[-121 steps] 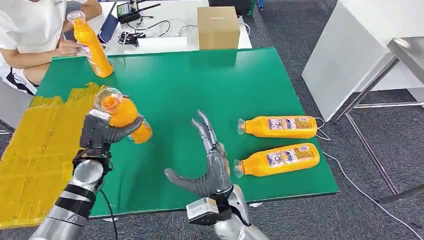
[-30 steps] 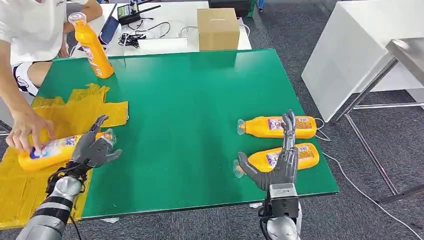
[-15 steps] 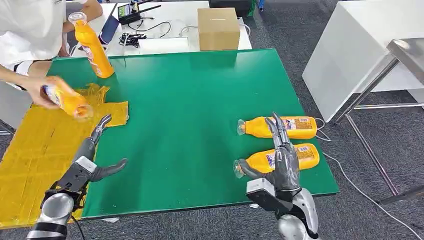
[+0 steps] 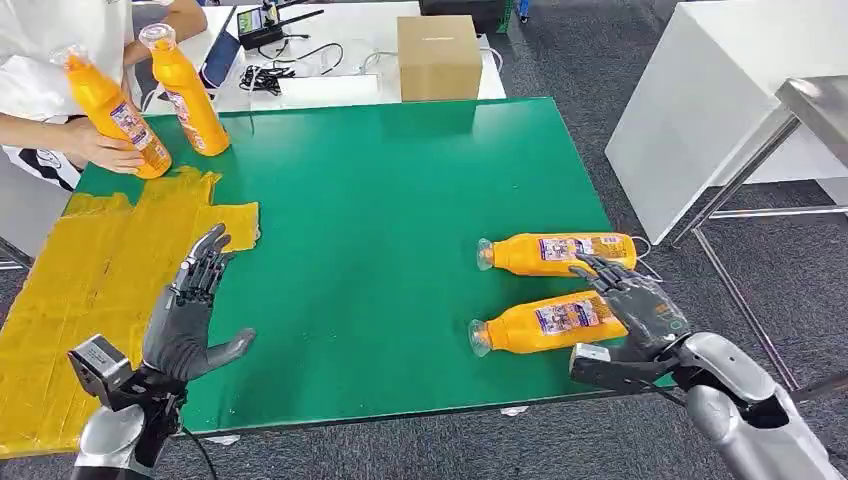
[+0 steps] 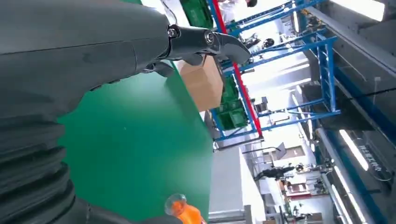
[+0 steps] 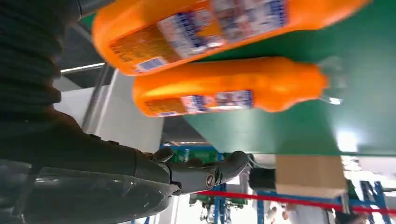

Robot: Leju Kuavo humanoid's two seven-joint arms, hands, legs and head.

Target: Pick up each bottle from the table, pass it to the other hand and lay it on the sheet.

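step: you're going for the next pickup | right hand [image 4: 632,300] spread, empty, over the near juice bottle [image 4: 548,322] at the table's right edge | left hand [image 4: 187,312] open, empty | next: close your fingers round the bottle

green table [image 4: 400,200]: yellow sheet [image 4: 90,290] at left; two orange bottles [image 4: 555,253] [image 4: 548,322] lying at right, two upright [image 4: 187,92] far-left
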